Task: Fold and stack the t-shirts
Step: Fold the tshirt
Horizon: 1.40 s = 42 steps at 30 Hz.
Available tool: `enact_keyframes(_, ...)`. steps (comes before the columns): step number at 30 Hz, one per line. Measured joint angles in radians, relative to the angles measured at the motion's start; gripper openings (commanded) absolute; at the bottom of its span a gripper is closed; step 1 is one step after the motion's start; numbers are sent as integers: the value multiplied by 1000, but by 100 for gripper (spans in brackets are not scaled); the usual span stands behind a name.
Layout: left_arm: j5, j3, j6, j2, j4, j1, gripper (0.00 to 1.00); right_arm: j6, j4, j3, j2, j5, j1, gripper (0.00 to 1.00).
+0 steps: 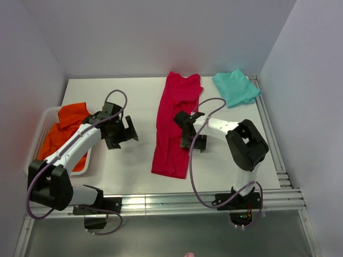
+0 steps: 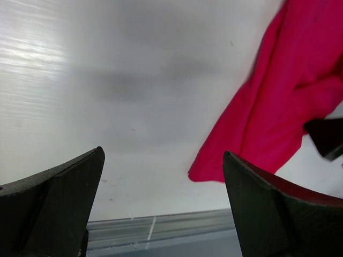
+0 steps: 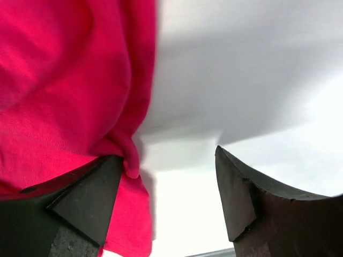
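A crimson-red t-shirt lies as a long folded strip down the middle of the table. A folded teal-green t-shirt lies at the back right. My left gripper is open and empty, left of the red strip; in the left wrist view the red shirt lies beyond its right finger. My right gripper is open at the strip's right edge. In the right wrist view the red cloth lies over the left finger; its edge shows between the jaws.
A white slatted basket at the left edge holds orange garments. White walls close in the table on three sides. A metal rail runs along the near edge.
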State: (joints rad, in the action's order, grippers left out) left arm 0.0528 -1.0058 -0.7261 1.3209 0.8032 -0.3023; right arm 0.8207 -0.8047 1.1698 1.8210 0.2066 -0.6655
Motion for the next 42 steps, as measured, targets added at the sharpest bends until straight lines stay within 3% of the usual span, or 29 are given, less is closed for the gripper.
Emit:
enact_keyframes(7,120,21,44,55,-78,-164,99,-3,-136,-36,-133,64,34,75)
enact_keyframes(13,162,-8,72,161,-116,-323,99,-3,-139,-81,-401,-12,36,72)
enact_keyframes(17,159,-43,80,240,-129,-408,97,2,-140,-113,-485,-52,36,70)
enact_keyframes(31,33,-47,76,326,-132,-521,83,58,-147,-236,-578,-102,36,66)
enact_keyframes(38,3,32,47,328,-183,-573,77,88,-129,-261,-633,-153,36,64)
enact_keyframes(42,-3,53,25,327,-209,-584,65,101,-121,-294,-646,-179,36,63)
